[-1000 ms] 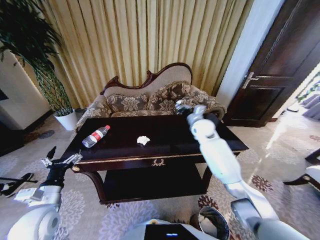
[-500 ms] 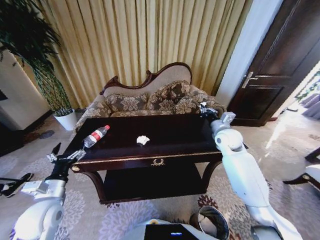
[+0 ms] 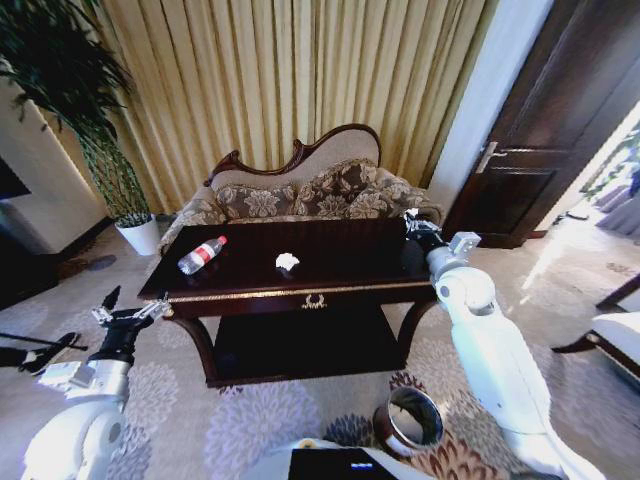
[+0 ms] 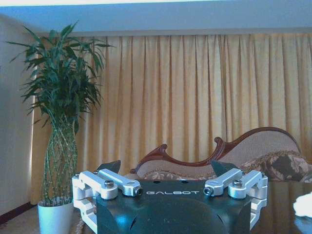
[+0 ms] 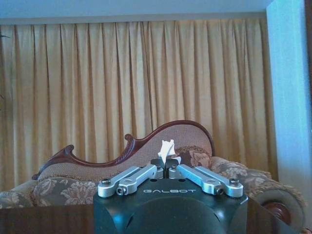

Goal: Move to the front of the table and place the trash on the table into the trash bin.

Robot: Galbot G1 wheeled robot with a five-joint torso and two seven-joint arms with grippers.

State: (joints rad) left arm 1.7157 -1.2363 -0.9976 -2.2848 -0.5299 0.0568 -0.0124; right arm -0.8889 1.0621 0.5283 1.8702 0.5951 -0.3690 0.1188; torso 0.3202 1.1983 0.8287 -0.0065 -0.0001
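Observation:
In the head view the dark table (image 3: 345,268) stands ahead. On it lie a clear bottle with a red label (image 3: 202,254) near its left end and a crumpled white paper wad (image 3: 287,261) at the middle. My right gripper (image 3: 415,225) hovers at the table's right end; in the right wrist view this gripper (image 5: 167,163) is shut on a small white bit of trash (image 5: 166,147). My left gripper (image 3: 125,312) is off the table's left front corner, and in the left wrist view it (image 4: 166,168) is open with nothing between its fingers. The trash bin (image 3: 410,422) stands on the carpet near my base, below the right arm.
A patterned sofa (image 3: 300,195) sits right behind the table before yellow curtains. A tall potted plant (image 3: 140,235) is at the far left, a dark door (image 3: 540,130) at the right, and a chair edge (image 3: 620,330) at the far right. Patterned carpet lies around the table.
My right gripper has swung from over the table's back right part to its right end. The whole view has shifted, with the table farther off and the bin more in view. The left arm barely moved.

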